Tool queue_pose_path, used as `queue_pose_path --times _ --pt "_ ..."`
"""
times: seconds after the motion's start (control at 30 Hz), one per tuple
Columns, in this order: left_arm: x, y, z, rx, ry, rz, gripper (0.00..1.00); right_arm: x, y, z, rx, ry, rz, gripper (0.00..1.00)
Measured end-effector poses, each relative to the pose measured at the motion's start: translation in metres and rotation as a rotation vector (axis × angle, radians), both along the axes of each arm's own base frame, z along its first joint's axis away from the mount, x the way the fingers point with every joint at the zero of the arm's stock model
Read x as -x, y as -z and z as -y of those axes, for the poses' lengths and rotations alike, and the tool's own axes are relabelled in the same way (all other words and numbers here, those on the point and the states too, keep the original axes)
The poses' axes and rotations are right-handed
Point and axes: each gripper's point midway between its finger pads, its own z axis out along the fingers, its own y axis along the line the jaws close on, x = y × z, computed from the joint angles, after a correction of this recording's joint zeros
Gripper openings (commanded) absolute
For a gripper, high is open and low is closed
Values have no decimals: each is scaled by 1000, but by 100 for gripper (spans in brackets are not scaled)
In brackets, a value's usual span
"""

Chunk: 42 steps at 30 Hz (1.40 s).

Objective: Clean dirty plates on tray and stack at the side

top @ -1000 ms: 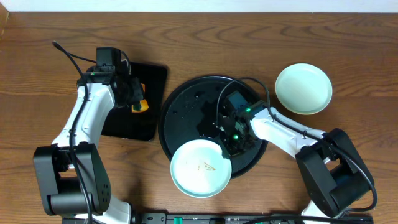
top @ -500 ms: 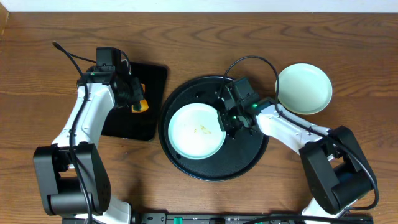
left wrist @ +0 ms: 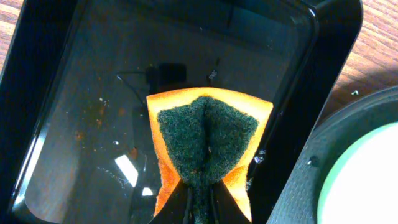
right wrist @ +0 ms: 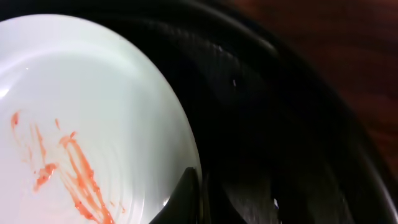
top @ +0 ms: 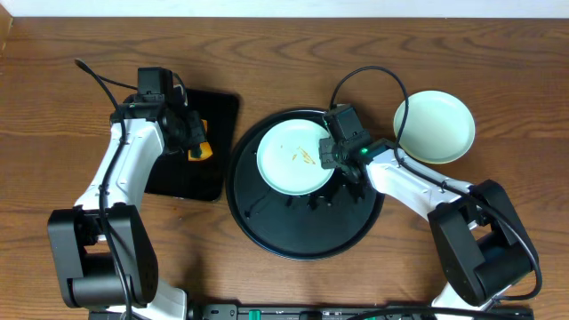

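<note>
Gripping the smeared plate point(top: 292, 156) by its right rim, the right gripper point(top: 332, 160) hangs over the tray point(top: 302, 228). The left gripper point(top: 196, 143) clamps a sponge point(left wrist: 208, 140).

Overhead: straight down on the bench point(top: 53, 107), far off, round tray point(top: 302, 227) near centre. Left wrist: close, facing down into the rectangular tray point(left wrist: 74, 93) left of the round tray, whose rim fills the lower right corner. Right wrist: very close over the round tray, on the smeared plate point(right wrist: 74, 93). All three share that tray and plate.
</note>
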Motion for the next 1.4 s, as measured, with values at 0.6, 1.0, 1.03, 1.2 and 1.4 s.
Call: queue_pose_path --times 0.6,1.0,1.03,1.2,1.4 --pt "-3 60 -6 -25 -7 -114 8 9 6 8 15 51 -47 1" --pt "-13 70 -8 -34 12 -106 7 12 8 10 20 57 -62 1" --pt "-12 69 -8 -34 14 -107 7 12 8 10 20 57 -62 1" --pt "-15 51 -9 -48 15 -69 8 12 8 10 20 57 -63 1" --pt "-24 4 -13 -78 14 59 8 12 8 10 20 57 -63 1"
